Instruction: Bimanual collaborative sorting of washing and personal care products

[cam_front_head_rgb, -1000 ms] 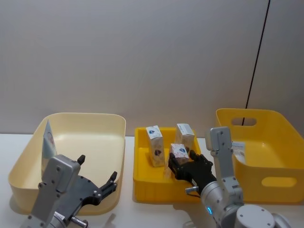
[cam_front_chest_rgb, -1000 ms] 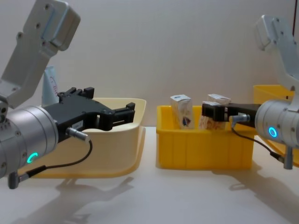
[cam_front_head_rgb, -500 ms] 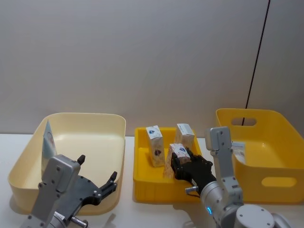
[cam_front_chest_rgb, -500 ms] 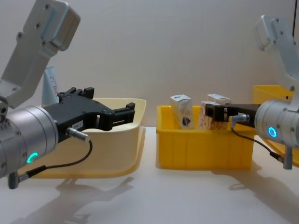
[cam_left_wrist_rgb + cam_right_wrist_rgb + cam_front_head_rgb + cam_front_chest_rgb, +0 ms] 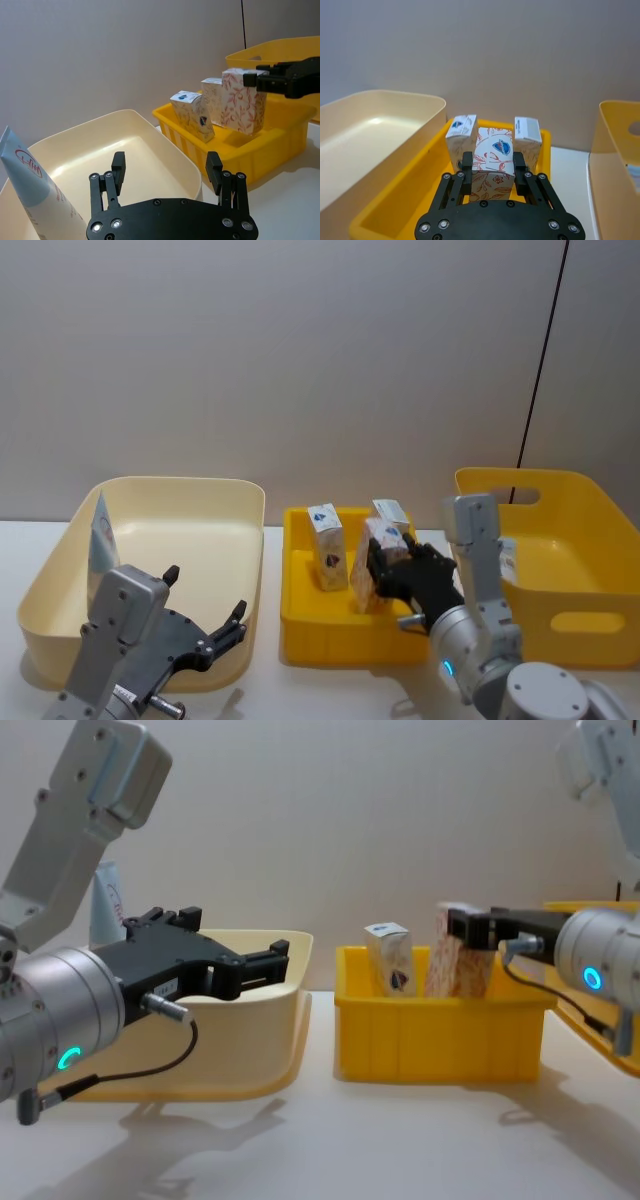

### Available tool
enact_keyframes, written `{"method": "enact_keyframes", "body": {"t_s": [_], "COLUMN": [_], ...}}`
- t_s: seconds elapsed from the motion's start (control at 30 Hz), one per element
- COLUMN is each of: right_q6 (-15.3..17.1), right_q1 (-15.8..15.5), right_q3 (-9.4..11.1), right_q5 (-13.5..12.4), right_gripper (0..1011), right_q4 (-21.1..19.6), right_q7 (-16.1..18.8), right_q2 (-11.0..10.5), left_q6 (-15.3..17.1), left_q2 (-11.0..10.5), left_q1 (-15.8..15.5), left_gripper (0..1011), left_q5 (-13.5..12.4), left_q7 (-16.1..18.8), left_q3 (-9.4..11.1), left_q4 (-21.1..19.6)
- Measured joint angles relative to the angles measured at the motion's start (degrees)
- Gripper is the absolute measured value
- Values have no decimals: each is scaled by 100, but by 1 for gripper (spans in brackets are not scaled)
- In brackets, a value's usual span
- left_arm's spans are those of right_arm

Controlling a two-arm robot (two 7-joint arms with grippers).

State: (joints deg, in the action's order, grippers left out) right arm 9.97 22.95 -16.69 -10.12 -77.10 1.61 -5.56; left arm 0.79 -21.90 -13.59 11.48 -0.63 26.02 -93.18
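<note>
Sorting is partway, by my read: one squeeze tube (image 5: 100,532) is leaning in the cream bin (image 5: 240,502) at 9 o'clock on the tabletop (image 5: 320,1140), and something white is sitting in the big yellow bin (image 5: 590,540) at 3 o'clock, though I can't make out what it is. Two cartons (image 5: 326,545) are standing in the small yellow tray (image 5: 300,615) at centre, waiting to be sorted. The right pincer (image 5: 492,167) is clamping a third carton (image 5: 494,165) on both flanks, holding it tilted and, as far as I can tell, clear of the tray floor, just beside the other two. The right arm is reaching in from 5 o'clock, wrist roughly level. The left pincer (image 5: 165,172) is hovering wide and empty over the near rim of the cream bin, forearm coming in from 7 o'clock, apparently idling. Next is probably carrying the carton to its bin.
</note>
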Motion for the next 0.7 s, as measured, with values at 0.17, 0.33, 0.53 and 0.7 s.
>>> {"method": "enact_keyframes", "body": {"t_s": [0.17, 0.33, 0.53, 0.7], "right_q6": [-282, -540, -897, -1221], "right_q1": [27, 48, 71, 74], "right_q3": [60, 131, 283, 460], "right_q5": [49, 86, 127, 160], "right_gripper": [459, 460, 461, 460], "right_q4": [-75, -146, -266, -381], "right_q7": [19, 22, 2, -69], "right_q2": [-33, -62, -112, -174], "left_q6": [0, 0, 0, 0], "left_q2": [0, 0, 0, 0], "left_q1": [0, 0, 0, 0], "left_gripper": [1002, 1002, 1002, 1002], "left_q5": [1, 0, 0, 0], "left_q7": [0, 0, 0, 0], "left_q3": [0, 0, 0, 0], "left_q4": [0, 0, 0, 0]}}
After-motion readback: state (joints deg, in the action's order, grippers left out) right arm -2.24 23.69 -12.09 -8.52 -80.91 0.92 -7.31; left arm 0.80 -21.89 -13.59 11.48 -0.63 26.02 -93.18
